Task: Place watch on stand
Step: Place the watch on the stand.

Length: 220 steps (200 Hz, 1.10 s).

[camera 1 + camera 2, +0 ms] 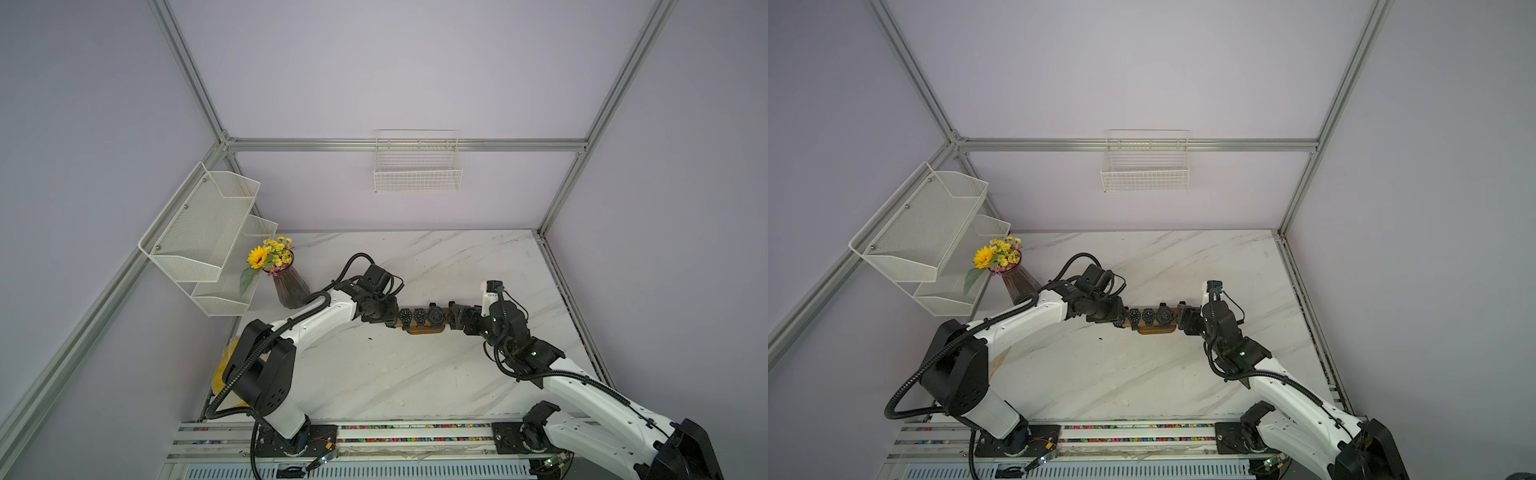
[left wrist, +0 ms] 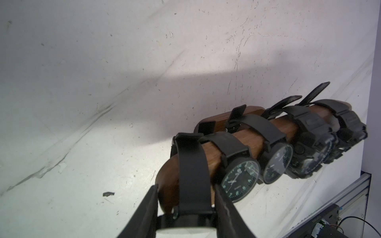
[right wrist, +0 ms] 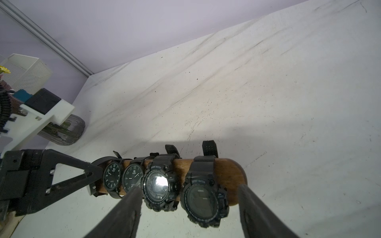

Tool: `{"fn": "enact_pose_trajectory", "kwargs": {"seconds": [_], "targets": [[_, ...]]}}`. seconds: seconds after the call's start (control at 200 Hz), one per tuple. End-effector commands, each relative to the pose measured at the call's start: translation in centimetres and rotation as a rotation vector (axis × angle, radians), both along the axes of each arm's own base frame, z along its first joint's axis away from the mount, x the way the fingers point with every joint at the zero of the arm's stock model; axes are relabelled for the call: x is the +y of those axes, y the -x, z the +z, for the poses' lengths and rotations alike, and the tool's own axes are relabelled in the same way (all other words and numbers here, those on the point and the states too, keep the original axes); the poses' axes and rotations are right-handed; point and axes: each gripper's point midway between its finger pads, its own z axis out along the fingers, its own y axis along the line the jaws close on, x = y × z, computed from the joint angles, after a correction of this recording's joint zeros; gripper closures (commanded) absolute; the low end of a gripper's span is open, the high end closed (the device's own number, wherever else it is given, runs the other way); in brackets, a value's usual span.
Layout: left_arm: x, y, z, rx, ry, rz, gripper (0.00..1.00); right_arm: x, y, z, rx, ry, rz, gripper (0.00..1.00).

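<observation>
The left tool (image 2: 186, 189) is narrow and holds a black watch (image 2: 191, 164) by its case, its strap looped over the near end of the stand (image 2: 254, 140). I would push it straight along the bar, stopping short of the analogue watch (image 2: 240, 179) just beside. At the far end the right tool (image 3: 189, 188) stands wide around a sport watch (image 3: 203, 197); it could brace the bar against the push.

A robotics lab test cell: plain lilac panels (image 1: 415, 62) in aluminium framing (image 1: 332, 144) enclose a marble-patterned surface (image 1: 395, 374). Robot arms (image 1: 320, 313) bolt to a slotted rail (image 1: 415, 434). The staged props are a wire basket (image 1: 417, 174), mesh shelves (image 1: 199, 232) and a flower vase (image 1: 291, 291).
</observation>
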Motion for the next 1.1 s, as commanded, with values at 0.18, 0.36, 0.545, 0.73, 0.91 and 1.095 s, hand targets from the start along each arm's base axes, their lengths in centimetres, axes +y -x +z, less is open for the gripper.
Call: {"fn": "enact_pose_trajectory", "kwargs": {"seconds": [0.18, 0.36, 0.545, 0.73, 0.91, 1.095], "targets": [[-1.6, -0.4, 3.7, -0.071, 0.087, -0.014, 0.51, -0.4, 0.3, -0.9, 0.023, 0.017, -0.002, 0.24], [-1.9, -0.2, 4.5, -0.086, 0.102, -0.017, 0.51, -0.3, 0.3, -1.1, 0.03, 0.019, 0.0, 0.24], [-2.0, 0.1, 4.5, -0.083, 0.106, -0.022, 0.52, -0.3, 0.3, -1.0, 0.025, 0.02, 0.0, 0.24], [-2.4, 0.3, 4.1, -0.069, 0.116, -0.033, 0.53, -0.3, 0.2, -0.9, 0.021, 0.021, 0.002, 0.24], [-1.9, 0.3, 3.7, -0.071, 0.097, -0.024, 0.5, -0.3, 0.3, -0.7, 0.016, 0.021, 0.0, 0.24], [-0.4, 0.3, 3.3, -0.095, 0.047, 0.005, 0.36, -1.2, 0.2, -0.2, 0.0, 0.051, -0.028, 0.21]]}}
